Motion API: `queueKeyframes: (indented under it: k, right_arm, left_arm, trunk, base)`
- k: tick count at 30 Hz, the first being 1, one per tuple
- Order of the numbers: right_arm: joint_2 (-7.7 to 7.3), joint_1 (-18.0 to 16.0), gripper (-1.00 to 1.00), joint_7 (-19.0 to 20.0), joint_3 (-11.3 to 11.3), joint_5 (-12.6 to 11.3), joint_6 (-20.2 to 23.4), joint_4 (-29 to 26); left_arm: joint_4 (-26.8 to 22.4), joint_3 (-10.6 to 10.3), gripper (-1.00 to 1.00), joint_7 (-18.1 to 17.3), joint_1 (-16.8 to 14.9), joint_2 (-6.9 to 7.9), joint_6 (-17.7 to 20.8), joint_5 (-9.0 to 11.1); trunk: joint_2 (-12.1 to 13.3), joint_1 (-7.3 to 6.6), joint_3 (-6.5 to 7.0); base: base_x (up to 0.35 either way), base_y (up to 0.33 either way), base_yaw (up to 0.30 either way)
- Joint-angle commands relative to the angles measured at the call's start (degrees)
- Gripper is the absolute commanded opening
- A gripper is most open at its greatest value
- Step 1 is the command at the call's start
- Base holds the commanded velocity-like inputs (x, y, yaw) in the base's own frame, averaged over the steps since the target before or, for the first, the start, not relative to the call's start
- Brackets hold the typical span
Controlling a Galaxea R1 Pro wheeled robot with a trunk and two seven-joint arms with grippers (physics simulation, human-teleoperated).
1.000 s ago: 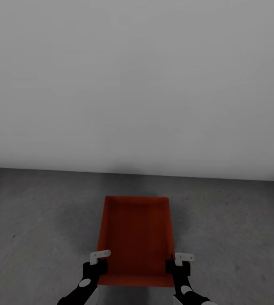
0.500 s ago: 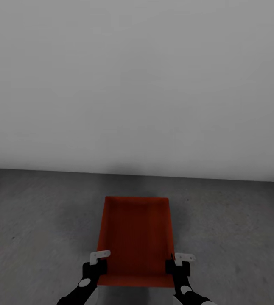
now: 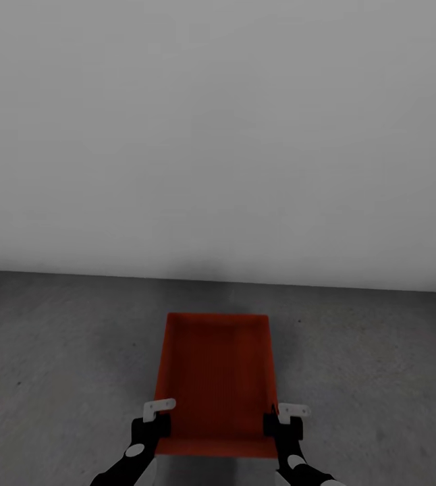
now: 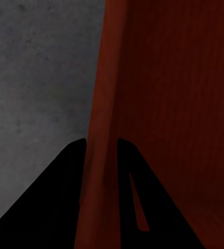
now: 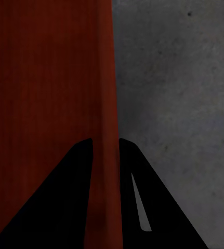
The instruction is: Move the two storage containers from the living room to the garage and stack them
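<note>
One orange-red storage container (image 3: 216, 378) hangs low in front of me, over the dark grey floor (image 3: 56, 351) of the garage. Its open top faces up and its inside looks bare. My left gripper (image 3: 152, 422) is shut on the container's left wall near the near corner, and my right gripper (image 3: 280, 422) is shut on the right wall opposite. In the left wrist view the thin red wall (image 4: 104, 78) runs between the dark fingers of the left gripper (image 4: 100, 142). In the right wrist view the right gripper (image 5: 105, 141) clamps the other wall (image 5: 107, 78) the same way.
A plain pale grey wall (image 3: 218, 135) rises straight ahead, meeting the concrete a short way beyond the container's far end. Rough grey floor spreads to both sides, with a soft shadow under the container.
The line where wall meets floor has slid slightly down the picture, so the camera has shifted a little. The container and both grippers keep the same place and hold.
</note>
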Motion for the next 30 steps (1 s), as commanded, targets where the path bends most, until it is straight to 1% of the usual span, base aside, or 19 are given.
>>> queueKeyframes:
  k: [1,25,30]
  right_arm:
    - [-0.42,-0.06,-1.00,0.14,-0.04,0.47,-3.03,-0.09]
    - [-0.50,-0.06,-1.00,0.14,-0.06,0.37,-3.02,-0.09]
    - [-0.45,-0.06,-1.00,0.14,-0.05,0.45,-3.03,-0.09]
  left_arm:
    - [0.19,-0.24,-1.00,-0.44,-0.03,0.04,0.75,0.98]
    - [0.28,-0.19,-1.00,-0.30,-0.04,0.01,0.72,1.07]
    - [0.28,-0.19,-1.00,-0.30,-0.02,0.01,0.72,1.01]
  trunk:
    - [-0.02,0.00,-0.03]
    - [-0.02,0.00,-0.03]
    - [-2.02,1.09,-0.93]
  base:
    - [0.002,0.000,0.000]
    - [0.000,0.000,0.000]
    - [0.000,0.000,0.000]
